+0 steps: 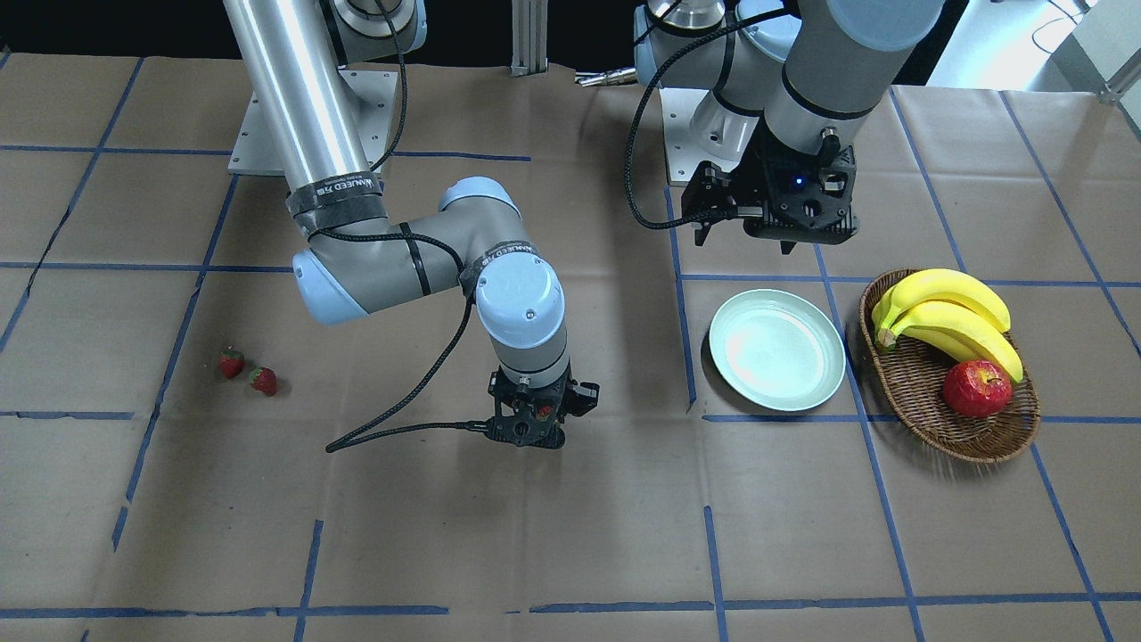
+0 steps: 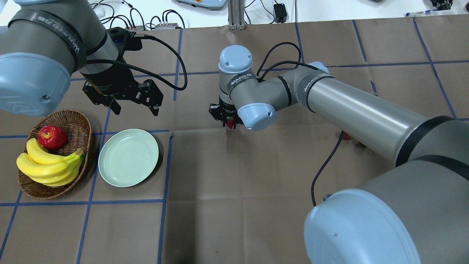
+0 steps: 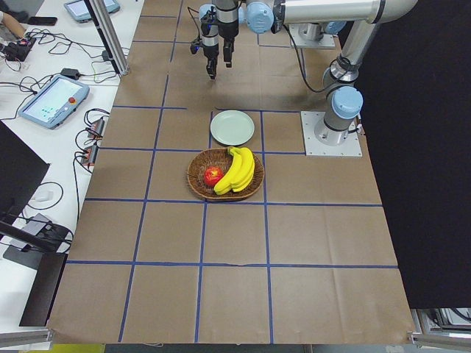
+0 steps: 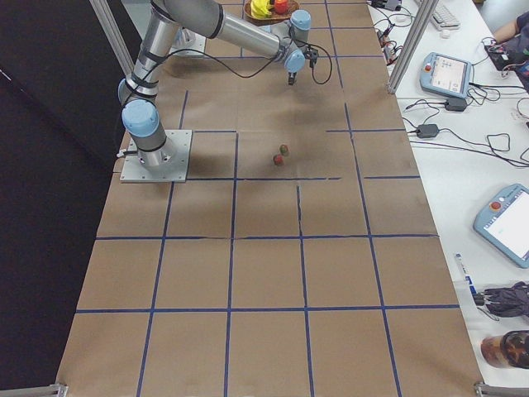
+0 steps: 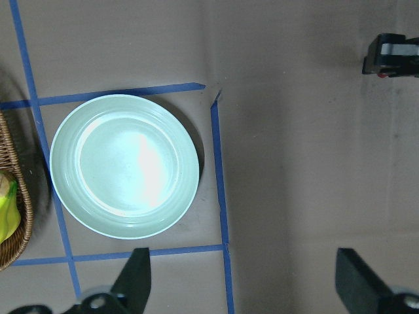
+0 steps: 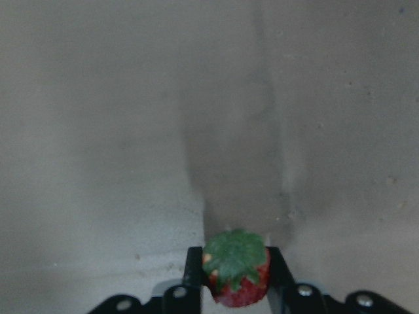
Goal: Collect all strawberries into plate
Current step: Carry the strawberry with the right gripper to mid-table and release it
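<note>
My right gripper [image 1: 533, 430] is partly open around one strawberry [image 6: 236, 275] on the bare table in the middle; a bit of its red also shows in the overhead view [image 2: 229, 124]. Two more strawberries [image 1: 232, 362] [image 1: 264, 381] lie side by side on the table, far from the plate, and show in the exterior right view [image 4: 283, 150]. The mint-green plate [image 1: 777, 349] is empty. My left gripper [image 1: 742, 244] hangs open and empty above the table just behind the plate [image 5: 124, 165].
A brown wicker basket [image 1: 949, 432] next to the plate holds yellow bananas [image 1: 949, 312] and a red apple [image 1: 977, 389]. The table is brown paper with blue tape lines. The right arm's black cable [image 1: 401, 428] hangs near the table.
</note>
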You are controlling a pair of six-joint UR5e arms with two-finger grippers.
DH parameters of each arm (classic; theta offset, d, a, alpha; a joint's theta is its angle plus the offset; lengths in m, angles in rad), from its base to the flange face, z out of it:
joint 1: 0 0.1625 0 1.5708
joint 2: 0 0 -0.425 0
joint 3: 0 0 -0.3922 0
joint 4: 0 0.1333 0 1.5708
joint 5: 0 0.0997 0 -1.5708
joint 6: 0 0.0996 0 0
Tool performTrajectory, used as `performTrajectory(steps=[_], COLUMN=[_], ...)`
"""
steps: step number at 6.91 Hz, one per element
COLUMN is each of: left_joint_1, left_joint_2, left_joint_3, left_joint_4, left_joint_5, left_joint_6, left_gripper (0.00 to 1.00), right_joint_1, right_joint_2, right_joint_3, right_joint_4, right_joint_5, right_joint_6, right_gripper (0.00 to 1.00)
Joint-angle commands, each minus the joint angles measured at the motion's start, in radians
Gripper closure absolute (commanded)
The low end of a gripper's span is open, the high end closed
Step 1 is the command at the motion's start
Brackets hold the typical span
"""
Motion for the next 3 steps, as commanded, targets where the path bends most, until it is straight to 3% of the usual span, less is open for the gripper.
performTrajectory(steps=[1, 3], left_joint_1=[0.001, 0.001], left_joint_2=[-0.003, -0.015], left_joint_3=[0.0, 0.0], left_joint_4=[0.0, -0.001], left_joint_5=[-0.001, -0.003], left_joint_6=[0.002, 0.001], left_gripper=[0.0, 0.0], right_joint_1=[-0.016, -0.106], right_joint_2=[-0.039, -0.165], right_joint_3=[-0.014, -0.002], right_joint_4=[0.071, 0.226], right_joint_5=[-0.001, -0.013], right_joint_6=[-0.003, -0.134], right_gripper=[0.0, 0.0])
